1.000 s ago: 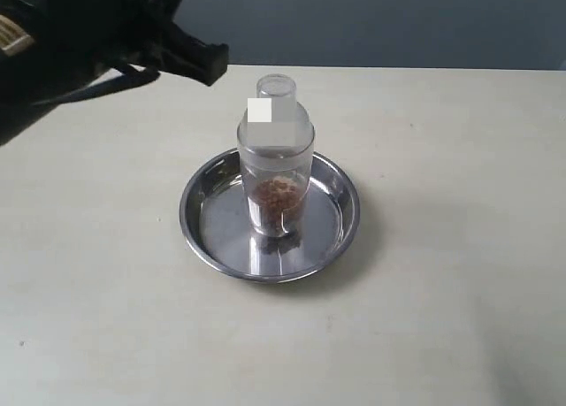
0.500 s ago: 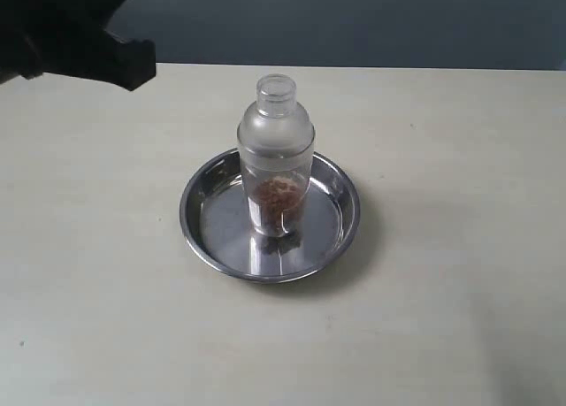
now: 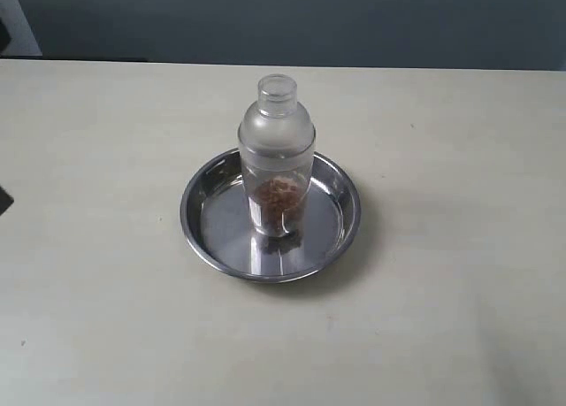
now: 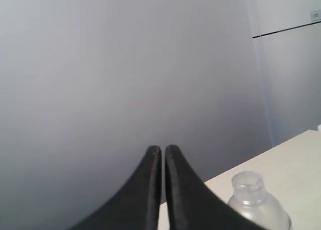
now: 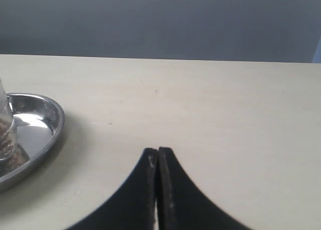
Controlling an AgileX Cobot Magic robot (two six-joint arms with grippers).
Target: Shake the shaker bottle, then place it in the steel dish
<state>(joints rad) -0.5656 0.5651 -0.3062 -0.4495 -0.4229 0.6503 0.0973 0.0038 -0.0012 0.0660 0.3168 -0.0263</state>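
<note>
The shaker bottle (image 3: 276,154), clear with a frosted dome, small round cap and brown granules inside, stands upright in the middle of the steel dish (image 3: 345,213). Only small dark bits of my left arm show in the exterior view. In the left wrist view my left gripper (image 4: 163,149) is shut and empty, raised and apart from the bottle (image 4: 256,202), whose cap and dome show beside one finger. My right gripper (image 5: 158,151) is shut and empty over bare table, well away from the dish (image 5: 47,125) and the bottle's edge (image 5: 4,130).
The pale table (image 3: 460,141) stretches all round the dish, with a dark wall behind its far edge. A small dark corner of something (image 3: 3,199) shows at the left border of the exterior view.
The left arm, which hung over the table's far left, has pulled back to the left and almost out of the exterior view. The bottle and dish have not moved.
</note>
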